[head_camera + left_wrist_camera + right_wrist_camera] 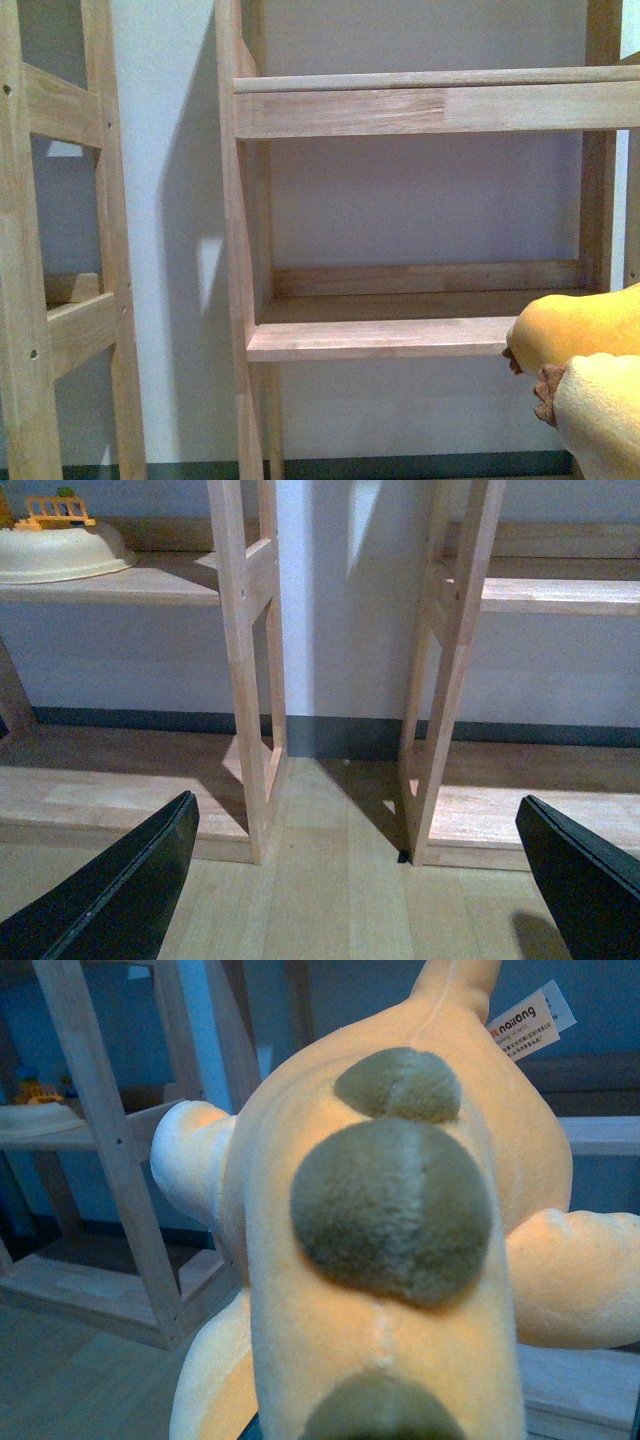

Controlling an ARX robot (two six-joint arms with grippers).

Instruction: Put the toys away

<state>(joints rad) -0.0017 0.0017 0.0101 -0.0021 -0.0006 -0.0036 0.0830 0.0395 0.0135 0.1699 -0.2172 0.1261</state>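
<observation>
Near the wooden shelf (380,338), plush toy (583,332).

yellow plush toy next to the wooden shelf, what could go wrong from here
1. The soft orange-yellow plush toy sits about level with the front edge of the light wooden shelf board, so it may snag on that edge instead of clearing it.
2. The plush fills the right wrist view and hides the right pincer, so the hold cannot be judged secure, and the bulky toy might slip.
</observation>
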